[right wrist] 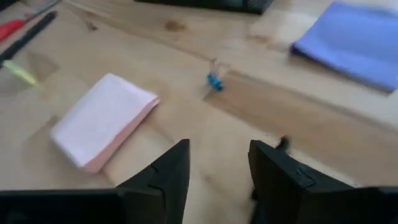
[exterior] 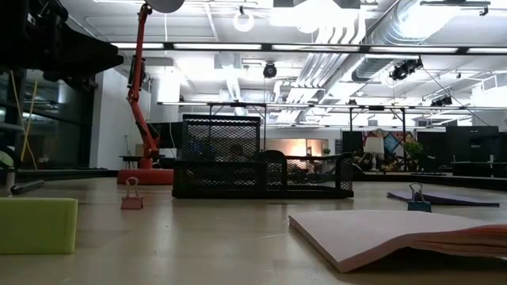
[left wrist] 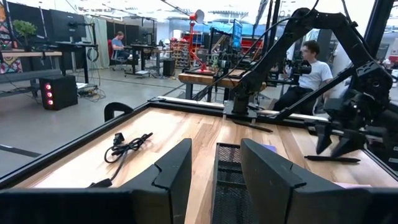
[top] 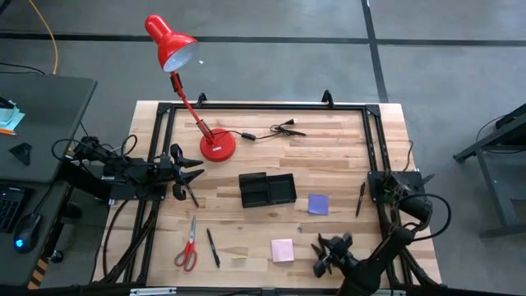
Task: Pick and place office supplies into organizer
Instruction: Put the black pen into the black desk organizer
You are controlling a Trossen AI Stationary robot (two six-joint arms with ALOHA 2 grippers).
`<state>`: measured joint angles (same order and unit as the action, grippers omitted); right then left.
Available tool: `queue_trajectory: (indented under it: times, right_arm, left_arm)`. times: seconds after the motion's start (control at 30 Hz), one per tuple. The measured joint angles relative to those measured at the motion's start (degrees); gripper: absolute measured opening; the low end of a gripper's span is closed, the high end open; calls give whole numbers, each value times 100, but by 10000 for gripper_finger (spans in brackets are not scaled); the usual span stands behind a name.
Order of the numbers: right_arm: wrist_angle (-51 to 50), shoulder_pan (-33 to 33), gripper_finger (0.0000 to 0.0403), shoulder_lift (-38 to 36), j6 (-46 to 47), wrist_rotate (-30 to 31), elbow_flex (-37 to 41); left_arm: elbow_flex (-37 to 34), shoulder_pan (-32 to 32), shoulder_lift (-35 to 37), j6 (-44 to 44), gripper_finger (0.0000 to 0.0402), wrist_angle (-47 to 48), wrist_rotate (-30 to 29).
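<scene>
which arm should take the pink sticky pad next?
Probably right. The right pincer hangs open beside the pink pad, which is at the left of its wrist view. The left pincer, also open, sits across the table, left of the organizer.

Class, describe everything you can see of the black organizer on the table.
The organizer is a small black rectangular desk tray of wire mesh, divided into compartments; in the low view one section stands taller than the rest. It sits upright and flat on the wooden table, near its middle, between the red lamp's base and the purple sticky pad. Nothing touches it; both grippers are away.
</scene>
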<state>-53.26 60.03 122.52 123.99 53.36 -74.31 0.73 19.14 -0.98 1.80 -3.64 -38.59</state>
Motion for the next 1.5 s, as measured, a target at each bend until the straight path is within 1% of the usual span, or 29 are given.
queue_trajectory:
  times: [0.07, 0.17, 0.27, 0.37, 0.43, 0.53, 0.6, 0.8, 0.93, 1.1, 1.17, 1.3, 1.5]
  right_arm:
    - [173, -2, 155, 32, -113, -103, 12]
    - [122, -5, 144, 118, -106, -129, 10]
    - [-60, 2, 136, 125, -65, 104, 10]
    - [-166, 12, 135, 66, -103, 308, 10]
    - [-282, 28, 136, 42, -71, 158, 3]
    - [-561, 50, 139, 46, 157, -510, 14]
    - [-630, 55, 140, 46, 202, -661, 4]
    - [-883, 25, 142, 49, 177, -701, -157]
    - [-782, -41, 142, 217, 45, -943, -169]
    - [-732, -31, 142, 360, -1, -691, -174]
    - [-728, -35, 141, 375, -1, -727, -177]
    - [-758, -44, 122, 417, -35, -892, -196]
    - [-772, -50, 59, 437, -106, -890, -189]
  left_arm:
    - [-1, -2, -1, 0, 127, 0, 0]
    - [0, 0, 0, 0, 127, 2, 0]
    - [-2, -2, 0, 2, 127, 2, 0]
    - [0, -1, 0, 1, 127, 2, 0]
    - [0, -2, 1, 1, 127, 2, 0]
    - [-1, -2, -2, 2, 127, 1, 0]
    - [0, 0, -1, 1, 127, 1, 0]
    - [-2, 0, -2, 1, 127, 1, 0]
    - [-1, -2, -2, 0, 127, 0, 0]
    - [0, 0, -2, 1, 127, 1, 0]
    - [0, 0, -2, 0, 127, 2, 0]
    - [0, -2, -2, 1, 127, 1, 0]
    - [-2, 0, -1, 2, 127, 0, 2]
